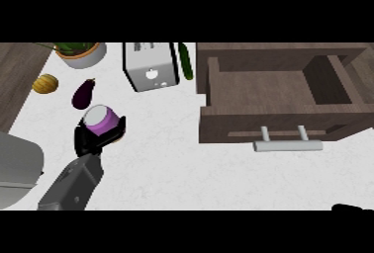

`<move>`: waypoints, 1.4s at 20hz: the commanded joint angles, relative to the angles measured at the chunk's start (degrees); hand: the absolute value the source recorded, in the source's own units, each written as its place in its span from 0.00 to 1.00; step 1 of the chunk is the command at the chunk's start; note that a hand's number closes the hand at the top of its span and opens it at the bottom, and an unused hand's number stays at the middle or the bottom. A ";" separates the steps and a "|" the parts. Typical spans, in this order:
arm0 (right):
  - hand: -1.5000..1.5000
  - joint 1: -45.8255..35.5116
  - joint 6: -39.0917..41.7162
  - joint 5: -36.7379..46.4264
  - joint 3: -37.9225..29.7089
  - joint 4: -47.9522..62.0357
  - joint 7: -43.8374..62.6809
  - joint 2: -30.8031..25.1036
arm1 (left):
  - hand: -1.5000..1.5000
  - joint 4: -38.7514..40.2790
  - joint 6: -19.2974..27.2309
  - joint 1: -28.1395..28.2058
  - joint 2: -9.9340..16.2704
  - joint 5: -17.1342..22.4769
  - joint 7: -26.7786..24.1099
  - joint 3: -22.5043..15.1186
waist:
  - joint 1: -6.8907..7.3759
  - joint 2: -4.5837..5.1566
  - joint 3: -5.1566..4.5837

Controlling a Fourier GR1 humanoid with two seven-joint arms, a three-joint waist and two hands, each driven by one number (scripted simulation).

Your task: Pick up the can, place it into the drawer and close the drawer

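Left hand [95, 136] curled round upright purple can [101, 119], forearm angled up-right, drawer [277, 123] open.

The can [101, 118] is purple with a pale grey top. The left hand [93, 138] is black on a grey forearm. The drawer [274, 116] is dark brown woodgrain; its handle [288, 145] is light grey. The far-left eggplant [83, 93] is dark purple. The counter [190, 173] is white, faintly mottled.

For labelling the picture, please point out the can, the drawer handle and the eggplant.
can [101, 117]: head view, on its purple side.
drawer handle [288, 146]: head view, middle of the pale bar.
eggplant [82, 94]: head view, middle of its dark body.
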 commanded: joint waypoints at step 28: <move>0.00 -3.39 -1.85 0.35 -2.26 -3.56 5.48 -2.27 | 1.00 -31.40 0.67 -20.54 -8.48 -9.25 40.13 -16.52 | 0.54 -0.32 0.06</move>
